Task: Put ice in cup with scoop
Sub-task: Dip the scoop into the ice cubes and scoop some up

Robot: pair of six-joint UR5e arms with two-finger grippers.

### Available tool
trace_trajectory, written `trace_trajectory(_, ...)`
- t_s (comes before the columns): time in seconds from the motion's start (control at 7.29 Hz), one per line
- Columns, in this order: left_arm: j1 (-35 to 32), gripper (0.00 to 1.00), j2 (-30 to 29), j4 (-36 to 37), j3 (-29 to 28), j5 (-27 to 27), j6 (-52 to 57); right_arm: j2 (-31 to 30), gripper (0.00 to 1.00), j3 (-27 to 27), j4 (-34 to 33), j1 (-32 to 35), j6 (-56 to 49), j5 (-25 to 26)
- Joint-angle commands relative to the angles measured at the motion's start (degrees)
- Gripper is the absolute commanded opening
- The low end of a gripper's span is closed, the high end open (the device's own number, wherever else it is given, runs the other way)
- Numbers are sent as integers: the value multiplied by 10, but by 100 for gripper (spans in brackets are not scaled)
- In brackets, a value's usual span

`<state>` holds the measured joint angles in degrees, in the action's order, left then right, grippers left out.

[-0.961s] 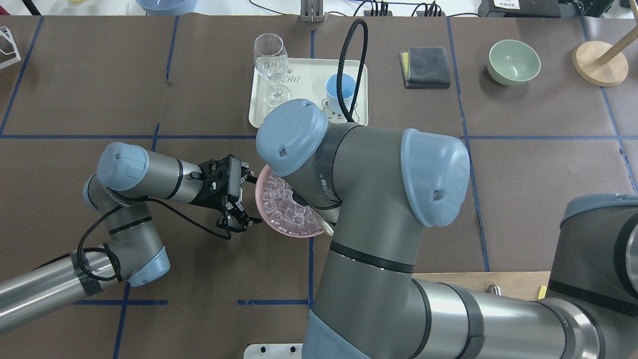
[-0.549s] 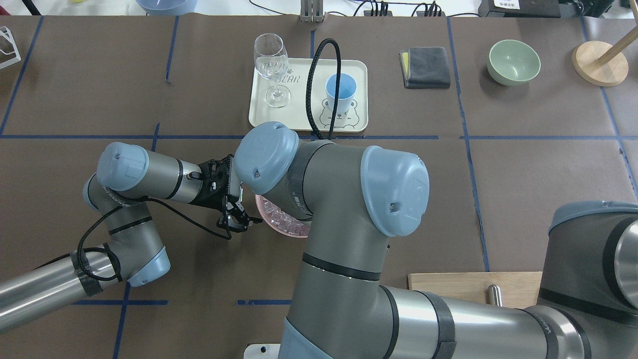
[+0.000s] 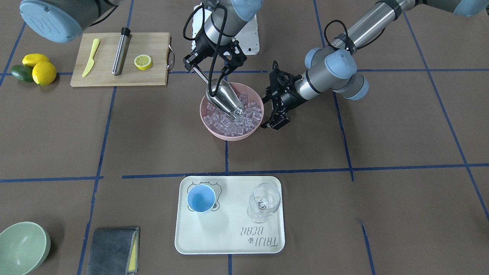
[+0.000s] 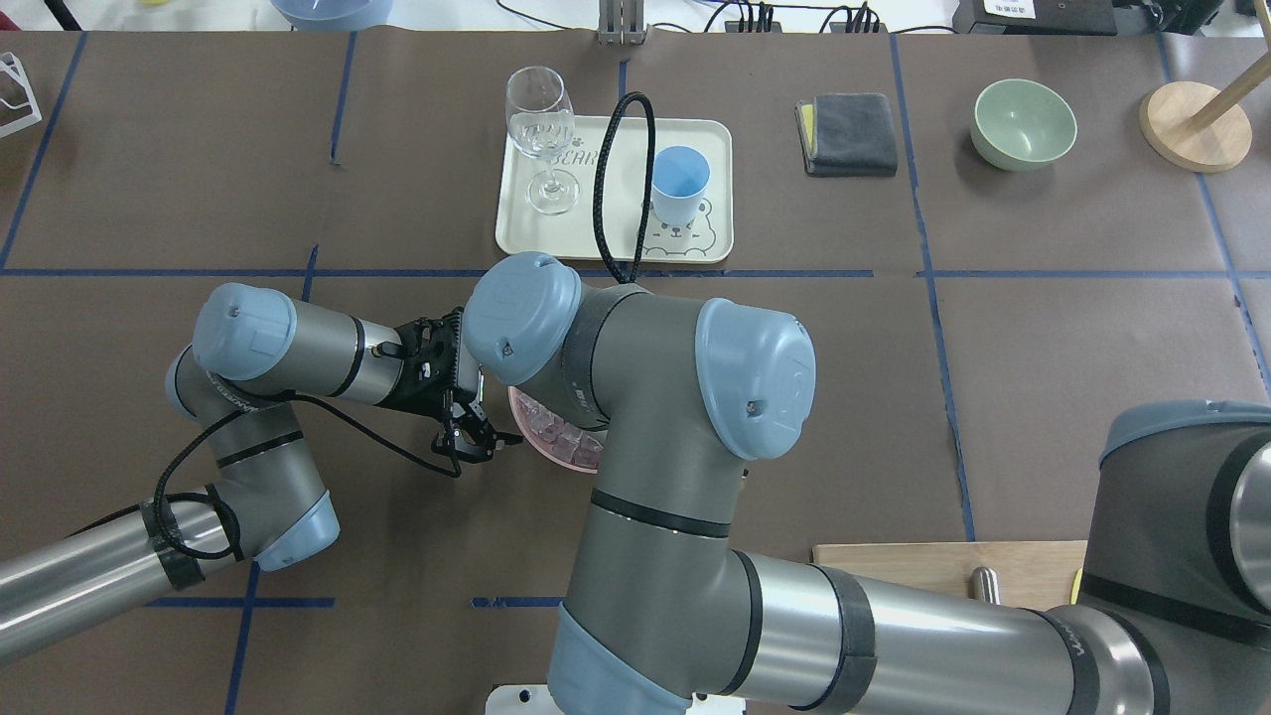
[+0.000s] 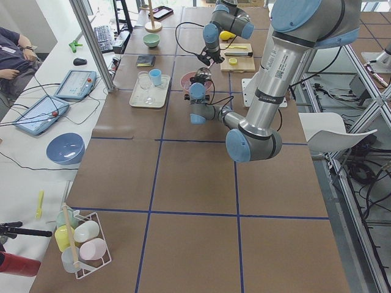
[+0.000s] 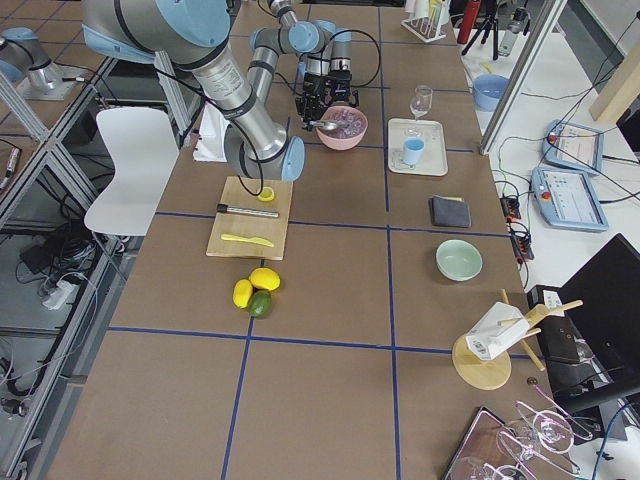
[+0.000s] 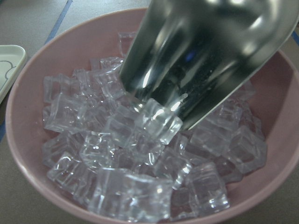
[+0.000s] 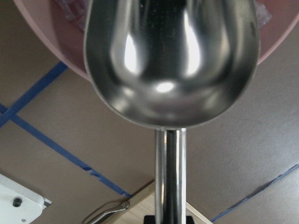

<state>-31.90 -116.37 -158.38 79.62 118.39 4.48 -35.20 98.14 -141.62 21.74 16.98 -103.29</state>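
Clamps the scoop by its rod handle in the right gripper, upper centre, trough tipped into the ice of the pink bowl, likely to load cubes. Parks the left gripper, jaws apart, just right of the bowl, seemingly to steady it. Leaves the cup empty on the tray, lower centre.

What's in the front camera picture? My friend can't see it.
The right gripper holds a shiny steel scoop by its rod handle, its tip dug into clear ice cubes in a pink bowl. The left gripper hangs beside the bowl. A light-blue cup and wine glass stand on a cream tray.
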Motion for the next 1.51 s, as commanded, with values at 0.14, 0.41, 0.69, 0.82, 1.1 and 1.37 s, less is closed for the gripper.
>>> trace_trajectory(0.14, 0, 99, 1, 0, 0, 0, 0, -36, 0, 2, 71, 5, 1, 0)
trace_trajectory(0.41, 0, 99, 0, 0, 0, 0, 0, -63, 0, 1, 121, 7, 1, 0)
trace_trajectory(0.69, 0, 99, 0, 0, 0, 0, 0, -80, 0, 1, 165, 9, 4, -1)
trace_trajectory(0.82, 0, 99, 0, 0, 0, 0, 0, -82, 0, 3, 172, 9, 7, -2)
trace_trajectory(1.1, 0, 99, 0, 0, 0, 0, 0, -117, 0, 34, 228, 20, 8, -8)
trace_trajectory(1.37, 0, 99, 0, 0, 0, 0, 0, -126, 0, 76, 218, 57, 8, -61)
